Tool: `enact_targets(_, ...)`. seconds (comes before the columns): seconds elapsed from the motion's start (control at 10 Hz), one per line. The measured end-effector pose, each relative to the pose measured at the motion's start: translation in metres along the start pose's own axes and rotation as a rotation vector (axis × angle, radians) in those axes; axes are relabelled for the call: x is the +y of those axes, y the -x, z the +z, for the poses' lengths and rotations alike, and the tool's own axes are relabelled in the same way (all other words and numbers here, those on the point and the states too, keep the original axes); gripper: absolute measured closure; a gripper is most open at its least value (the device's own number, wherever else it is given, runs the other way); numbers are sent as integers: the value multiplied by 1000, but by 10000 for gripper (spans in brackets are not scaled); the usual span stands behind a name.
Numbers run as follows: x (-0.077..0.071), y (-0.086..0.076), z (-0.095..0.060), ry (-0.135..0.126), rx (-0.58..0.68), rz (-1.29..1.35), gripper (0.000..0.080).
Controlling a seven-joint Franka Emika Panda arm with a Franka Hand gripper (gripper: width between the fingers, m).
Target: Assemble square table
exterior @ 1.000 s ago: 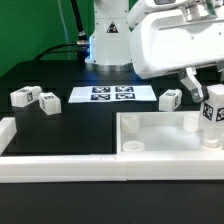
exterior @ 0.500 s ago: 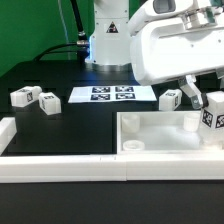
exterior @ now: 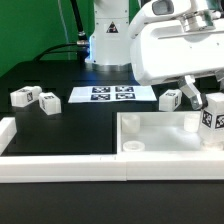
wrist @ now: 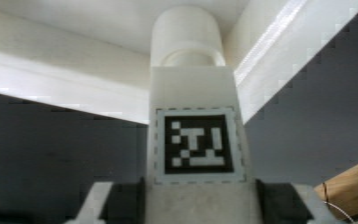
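The bulky white wrist housing [exterior: 170,50] hides most of the gripper [exterior: 206,104]. The large flat white plastic square panel [exterior: 160,135] runs off the exterior view's right edge. The arm reaches down over the panel's near right corner, its claw pinching a short white tagged block leg [wrist: 195,120], which is lower than a second ago.

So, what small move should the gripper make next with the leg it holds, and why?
Probably let go of the leg at the square panel's corner at the exterior view's right: it already stands there with the gripper shut on it, though I cannot tell that it is seated.
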State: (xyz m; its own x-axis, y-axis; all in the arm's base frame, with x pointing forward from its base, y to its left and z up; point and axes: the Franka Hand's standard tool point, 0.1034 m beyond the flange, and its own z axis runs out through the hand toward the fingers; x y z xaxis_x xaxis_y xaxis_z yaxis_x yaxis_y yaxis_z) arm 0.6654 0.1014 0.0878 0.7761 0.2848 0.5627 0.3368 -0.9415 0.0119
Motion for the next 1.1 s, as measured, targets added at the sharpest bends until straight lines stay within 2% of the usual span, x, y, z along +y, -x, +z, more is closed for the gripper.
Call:
enact_targets(0.1, 0, 0, 0, 0, 0, 0, 419)
enact_targets(0.2, 0, 0, 0, 0, 0, 0, 419)
enact_targets(0.3, 0, 0, 0, 0, 0, 0, 244)
enact_targets(0.4, 0, 0, 0, 0, 0, 0, 244)
enact_targets(0.5, 0, 0, 0, 0, 0, 0, 162)
enact_targets(1.1, 0, 0, 0, 0, 0, 0, 150)
